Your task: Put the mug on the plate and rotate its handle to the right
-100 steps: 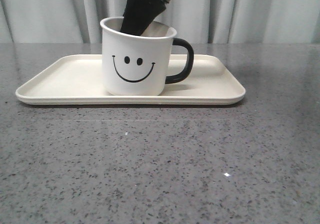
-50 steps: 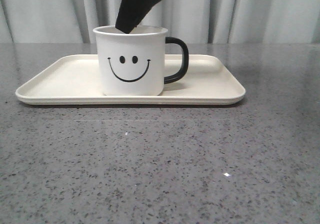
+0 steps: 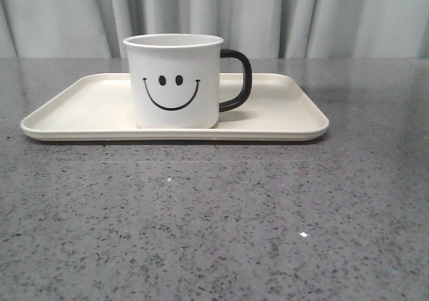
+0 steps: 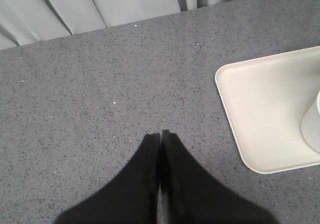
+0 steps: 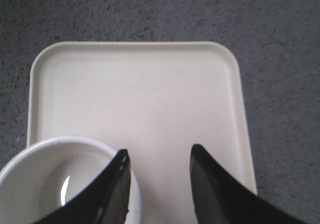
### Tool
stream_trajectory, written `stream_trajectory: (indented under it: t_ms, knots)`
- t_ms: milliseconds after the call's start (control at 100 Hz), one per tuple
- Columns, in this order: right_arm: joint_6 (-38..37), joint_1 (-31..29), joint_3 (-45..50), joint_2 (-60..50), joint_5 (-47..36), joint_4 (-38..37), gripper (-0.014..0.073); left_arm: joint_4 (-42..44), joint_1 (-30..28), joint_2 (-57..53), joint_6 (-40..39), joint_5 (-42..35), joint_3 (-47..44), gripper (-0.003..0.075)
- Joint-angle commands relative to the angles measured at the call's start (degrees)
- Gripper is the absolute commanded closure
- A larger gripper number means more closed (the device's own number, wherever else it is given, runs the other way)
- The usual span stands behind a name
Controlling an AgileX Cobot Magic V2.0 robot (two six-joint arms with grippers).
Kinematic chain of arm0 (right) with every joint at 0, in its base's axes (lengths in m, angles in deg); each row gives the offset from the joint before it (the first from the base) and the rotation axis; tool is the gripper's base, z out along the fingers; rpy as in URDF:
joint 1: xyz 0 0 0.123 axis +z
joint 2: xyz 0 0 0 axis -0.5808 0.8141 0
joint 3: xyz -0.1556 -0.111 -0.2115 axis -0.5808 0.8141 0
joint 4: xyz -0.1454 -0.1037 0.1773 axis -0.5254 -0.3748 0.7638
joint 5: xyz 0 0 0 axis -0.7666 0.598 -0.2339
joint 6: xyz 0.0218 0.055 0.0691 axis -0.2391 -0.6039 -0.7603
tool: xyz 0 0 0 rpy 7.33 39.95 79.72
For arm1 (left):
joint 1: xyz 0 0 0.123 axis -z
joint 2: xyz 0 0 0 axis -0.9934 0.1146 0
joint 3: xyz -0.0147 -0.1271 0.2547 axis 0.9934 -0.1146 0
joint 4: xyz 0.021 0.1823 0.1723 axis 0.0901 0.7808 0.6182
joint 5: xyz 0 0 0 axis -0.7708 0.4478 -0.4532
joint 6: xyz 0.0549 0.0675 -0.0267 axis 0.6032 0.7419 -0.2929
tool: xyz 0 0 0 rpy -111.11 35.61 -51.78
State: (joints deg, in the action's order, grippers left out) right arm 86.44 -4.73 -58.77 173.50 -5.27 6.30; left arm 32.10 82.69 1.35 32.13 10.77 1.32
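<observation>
status: white smiley-face mug (image 3: pixel 173 81) upright on cream rectangular tray (image 3: pixel 281 123), left of centre | glossy black loop handle (image 3: pixel 236 80) points right, looks done | right gripper (image 5: pixel 157 156) spread, above mug, empty | left gripper (image 4: pixel 160 136) pressed together, left of tray

Looks like a staged test/lab setup, not a lived-in room: dark grey speckled stone-look tabletop (image 3: pixel 214 234), plain pale grey curtain (image 3: pixel 348 19) closing off the whole background. Only props on it are a cream plate (image 3: pixel 80 106) and a smiley mug (image 3: pixel 173 80). Can't narrow it further.
</observation>
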Motion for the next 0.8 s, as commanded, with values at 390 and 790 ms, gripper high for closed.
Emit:
stream_trajectory:
  t_ms: [390,790]
  knots:
    - [-10.72,-6.64,-9.17,-10.95,-5.96,8.65,0.0285,-0.59,-0.13,-0.31,-0.45,-2.17,1.26,0.074]
    - [-13.19,-15.48,-9.17,-16.38,-4.94,11.33,0.0503,-0.59,-0.13,-0.31,-0.45,-1.94,1.26,0.074]
